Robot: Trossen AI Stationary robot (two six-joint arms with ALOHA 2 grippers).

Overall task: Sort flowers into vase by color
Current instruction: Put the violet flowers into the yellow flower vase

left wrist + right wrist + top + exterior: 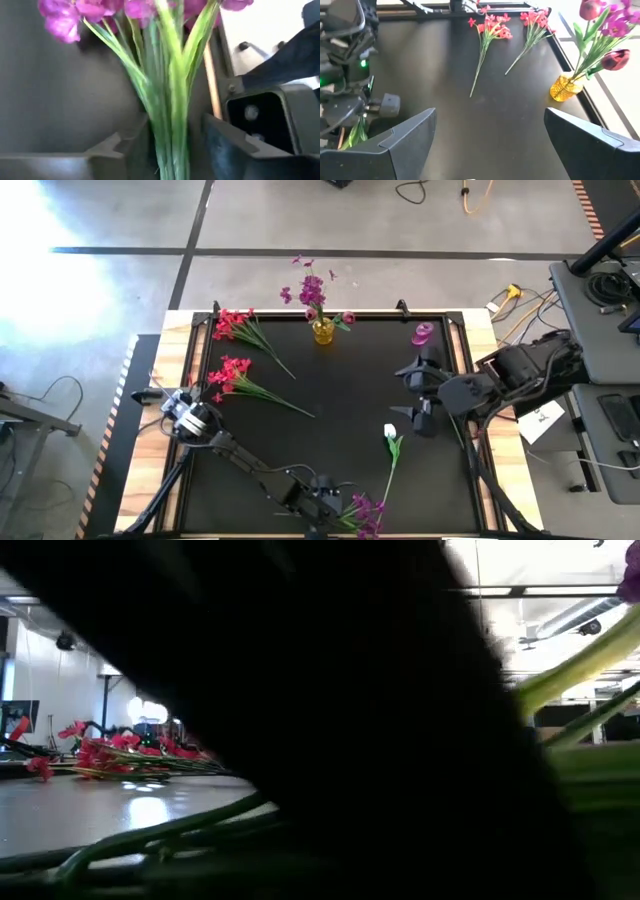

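Note:
My left gripper (pixel 335 502) is at the table's near edge, still open around a purple flower cluster (pixel 363 515) whose green stems (pixel 170 115) pass between its fingers. My right gripper (pixel 412 393) is open and empty at the right, above the black mat. A yellow vase (pixel 323 332) at the far middle holds purple flowers and magenta buds; it also shows in the right wrist view (pixel 565 87). Two red-pink clusters (pixel 232 323) (pixel 228 370) lie flat at the far left. A white tulip bud (pixel 390 432) lies on the mat, its stem toward the near edge. My left gripper has the bundle of green stems (pixel 172 145) between its two open fingers (pixel 120 147), some way below the purple heads (pixel 90 12). The fingers lie across the stems. Whether the cluster is lifted clear of the mat cannot be told.
A small magenta object (pixel 423 333) stands at the far right of the mat. The left arm fills most of the low view, with stems (pixel 580 670) close before that camera. The mat's middle (pixel 340 400) is bare. Wooden borders (pixel 480 330) edge the mat.

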